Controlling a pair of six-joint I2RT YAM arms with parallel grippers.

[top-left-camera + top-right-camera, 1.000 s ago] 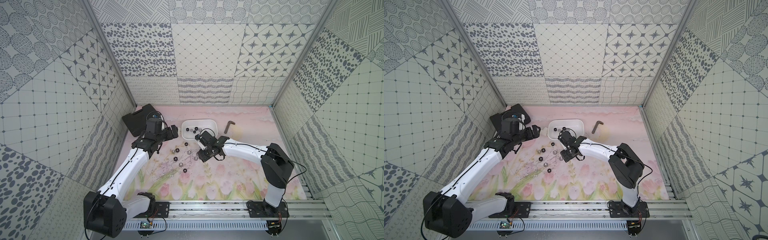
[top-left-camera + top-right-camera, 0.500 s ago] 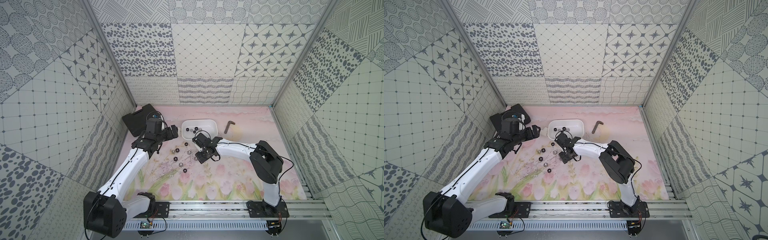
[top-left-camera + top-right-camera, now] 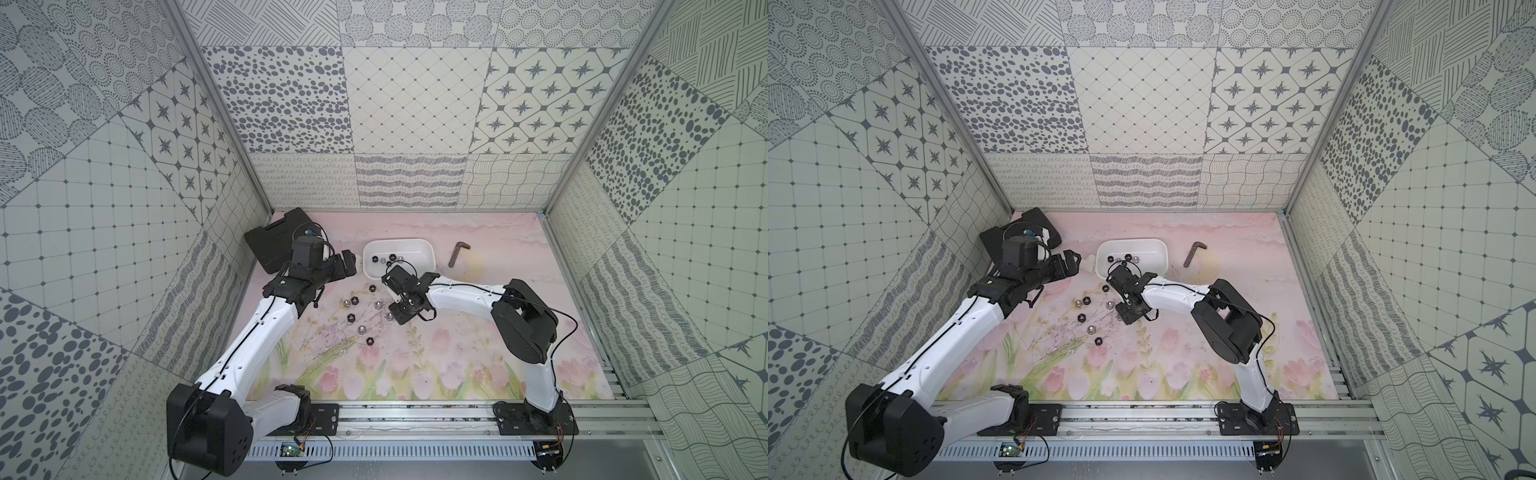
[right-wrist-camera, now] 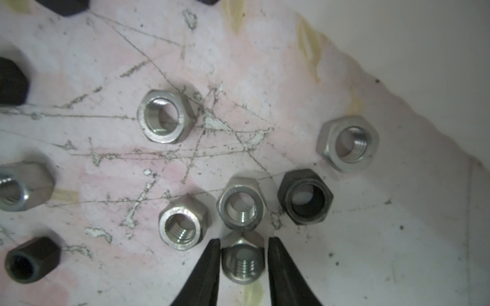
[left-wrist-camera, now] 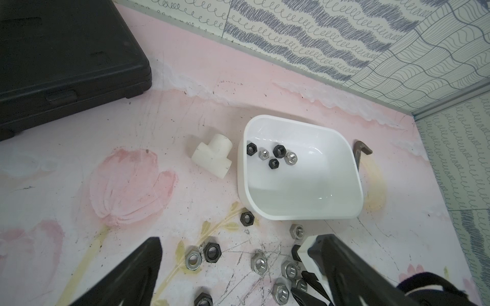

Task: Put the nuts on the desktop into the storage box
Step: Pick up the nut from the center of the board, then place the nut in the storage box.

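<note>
Right wrist: right jaws pinch a silver nut (image 4: 242,261) just beside a neighbour nut (image 4: 240,202). Lifting may twist it loose. Left jaws gape open.

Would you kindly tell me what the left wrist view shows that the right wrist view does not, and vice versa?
Only the left wrist view: the inside of the tray with five nuts, the black case, the white pipe fitting, the hex key and the open left gripper. Only the right wrist view: a close view of the right gripper closed on one silver nut. Both: loose nuts on the pink desktop.
</note>
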